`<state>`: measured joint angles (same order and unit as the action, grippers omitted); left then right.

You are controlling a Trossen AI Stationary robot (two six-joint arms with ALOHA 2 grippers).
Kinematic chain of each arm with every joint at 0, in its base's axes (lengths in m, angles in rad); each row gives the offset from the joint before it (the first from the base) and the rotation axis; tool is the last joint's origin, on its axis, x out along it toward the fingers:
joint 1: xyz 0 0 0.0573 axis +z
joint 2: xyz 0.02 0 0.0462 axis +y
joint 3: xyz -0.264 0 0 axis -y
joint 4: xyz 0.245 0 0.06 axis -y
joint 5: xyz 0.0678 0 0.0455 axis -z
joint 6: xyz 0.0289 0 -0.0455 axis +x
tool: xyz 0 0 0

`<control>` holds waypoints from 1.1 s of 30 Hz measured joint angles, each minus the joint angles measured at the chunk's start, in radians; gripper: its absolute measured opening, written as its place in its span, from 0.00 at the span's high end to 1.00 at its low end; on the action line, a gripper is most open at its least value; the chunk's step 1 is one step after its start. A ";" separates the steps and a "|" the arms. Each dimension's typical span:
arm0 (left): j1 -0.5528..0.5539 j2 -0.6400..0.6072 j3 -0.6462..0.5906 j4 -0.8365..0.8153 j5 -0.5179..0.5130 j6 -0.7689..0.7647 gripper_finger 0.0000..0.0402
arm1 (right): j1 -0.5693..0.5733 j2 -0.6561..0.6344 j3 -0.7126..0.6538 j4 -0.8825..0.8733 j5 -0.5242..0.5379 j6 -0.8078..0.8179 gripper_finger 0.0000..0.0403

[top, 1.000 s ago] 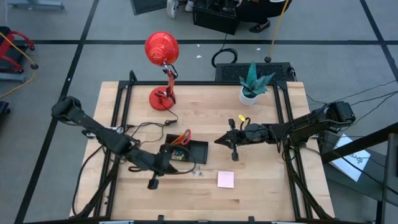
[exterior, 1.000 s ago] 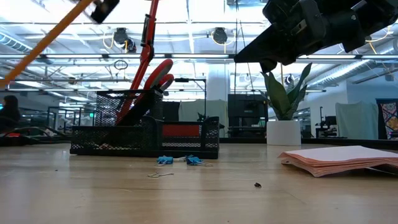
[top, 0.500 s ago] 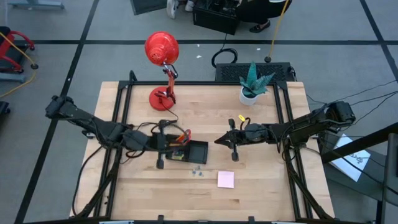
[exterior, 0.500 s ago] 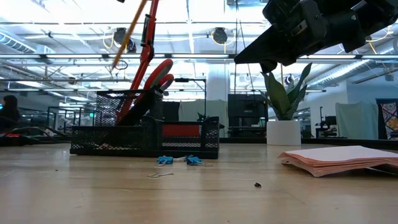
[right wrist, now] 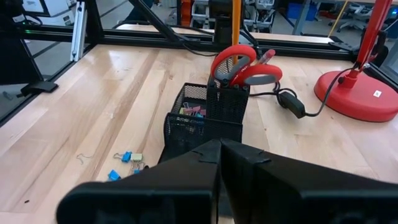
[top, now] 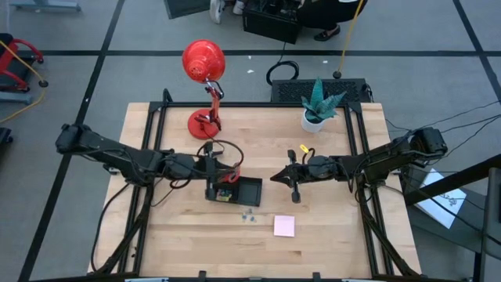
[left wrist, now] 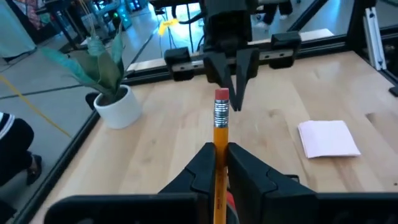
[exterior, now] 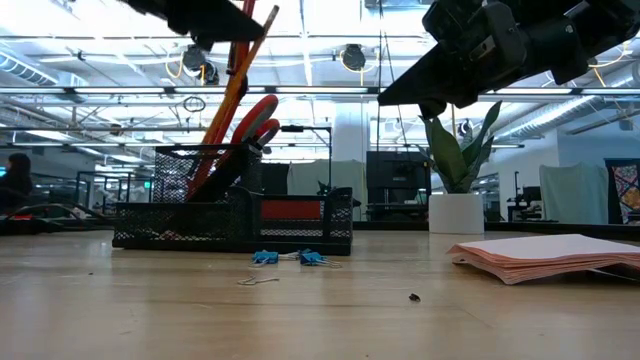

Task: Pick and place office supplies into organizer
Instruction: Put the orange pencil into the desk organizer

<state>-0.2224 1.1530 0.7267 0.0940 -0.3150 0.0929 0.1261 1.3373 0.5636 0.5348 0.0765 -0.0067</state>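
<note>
No text, label, brand, number or sign can be read in any view. The lamp base, near the table's back edge, carries a small white sticker, but its print is too small to make out.

Both arms are dark, nearly black, built of slim tubular links joined by thicker rounded joints. In the high view the left arm runs in from the left edge of the frame and the right arm from the right edge, with thin black cables trailing near each. The left hand and the right hand each end in two matte black, wedge-shaped fingers with flat inner faces.
</note>
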 joint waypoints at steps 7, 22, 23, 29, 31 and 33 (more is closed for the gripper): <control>0.009 -0.012 -0.081 0.085 0.010 -0.024 0.90 | 0.000 0.000 0.000 -0.006 0.000 -0.001 0.99; 0.018 -0.011 -0.264 0.261 -0.025 -0.123 0.90 | 0.000 0.000 0.000 -0.008 0.000 -0.001 0.99; 0.023 -0.011 -0.278 0.274 -0.026 -0.131 0.90 | 0.000 0.000 0.000 -0.008 0.000 -0.001 0.99; 0.033 -0.011 -0.343 0.331 -0.037 -0.167 0.90 | 0.000 0.000 0.000 -0.008 0.000 -0.001 0.99; 0.033 -0.011 -0.357 0.339 -0.052 -0.182 0.90 | 0.000 0.000 0.000 -0.008 0.000 -0.001 0.99; 0.033 -0.011 -0.376 0.373 -0.054 -0.184 0.90 | 0.000 0.000 0.000 -0.008 0.001 -0.001 0.99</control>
<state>-0.1890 1.1423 0.3508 0.4670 -0.3687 -0.0910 0.1257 1.3373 0.5640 0.5270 0.0771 -0.0080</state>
